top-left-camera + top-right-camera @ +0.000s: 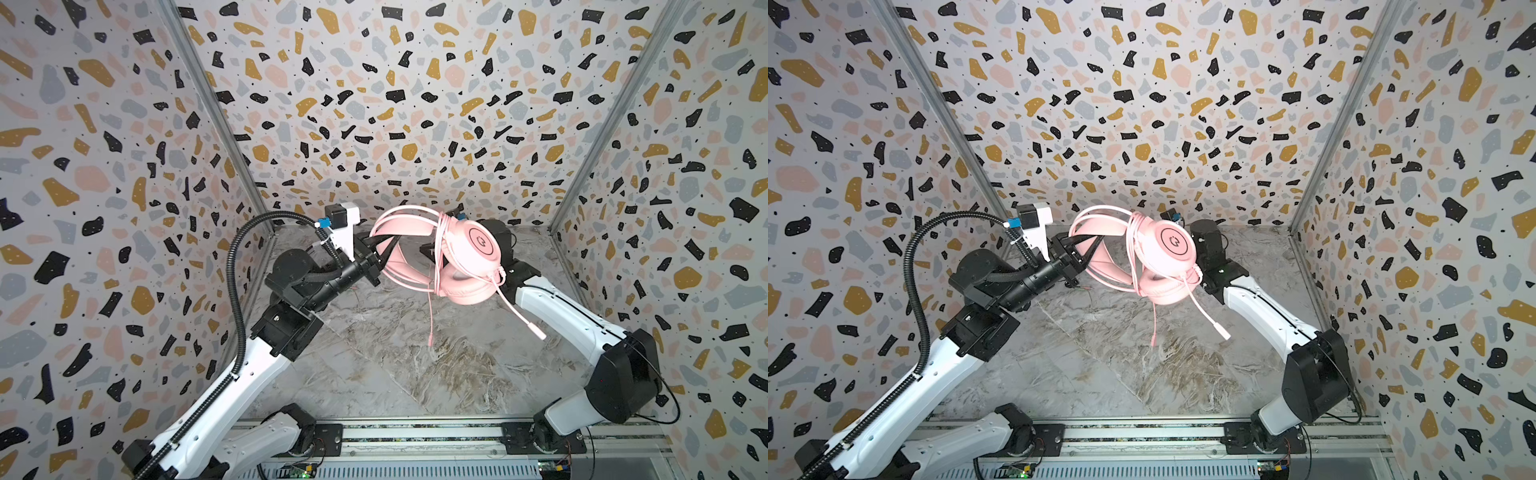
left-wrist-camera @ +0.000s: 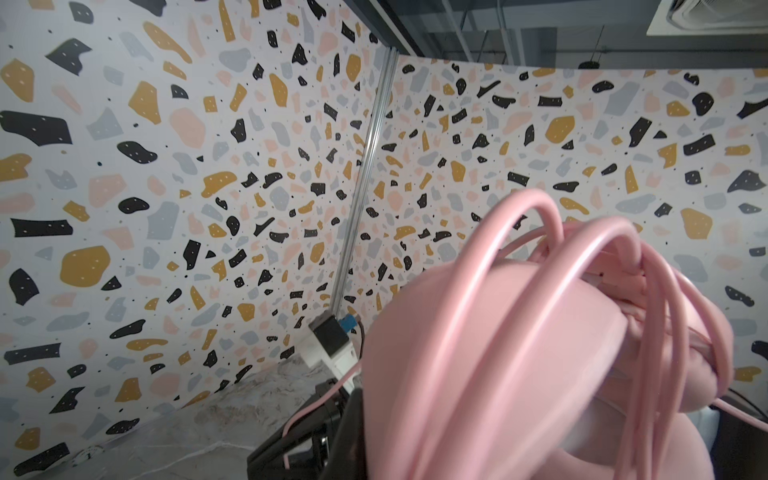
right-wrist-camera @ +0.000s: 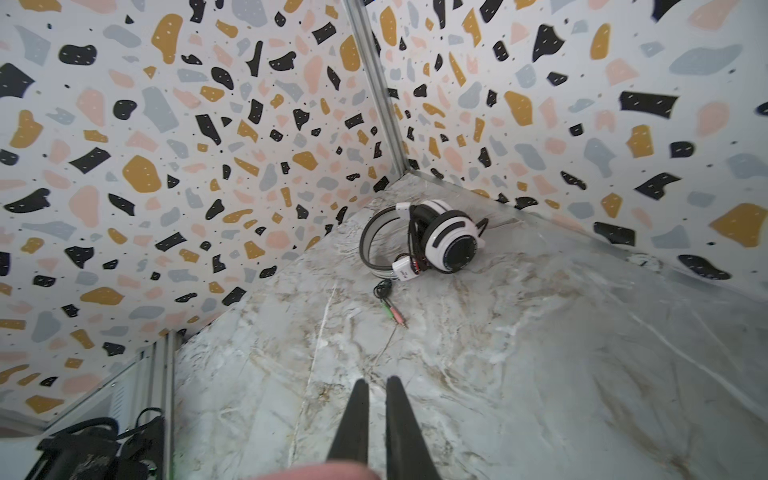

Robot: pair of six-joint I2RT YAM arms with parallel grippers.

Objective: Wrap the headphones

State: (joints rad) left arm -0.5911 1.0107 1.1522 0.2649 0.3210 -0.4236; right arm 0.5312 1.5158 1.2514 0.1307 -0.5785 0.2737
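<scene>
Above the grey marbled tabletop [image 1: 415,357], a pink over-ear headset [image 1: 478,245] in the left gripper [image 1: 390,249]

Both top views: the left gripper [image 1: 1090,249] is clamped on the headband, and the cable-wound headset [image 1: 1177,245] hangs clear of the table.

Left wrist view: the pink headset [image 2: 478,353] sits right against the camera.

Right wrist view: the right gripper [image 3: 377,380] is nearly closed, with nothing seen between its tips. A white-and-black over-ear headset [image 3: 440,241] lies well beyond it in the corner.

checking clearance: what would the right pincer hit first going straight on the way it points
Likely the patterned wall ahead of the right pincer, above and beyond the white-and-black headset; depth is hard to judge.
</scene>
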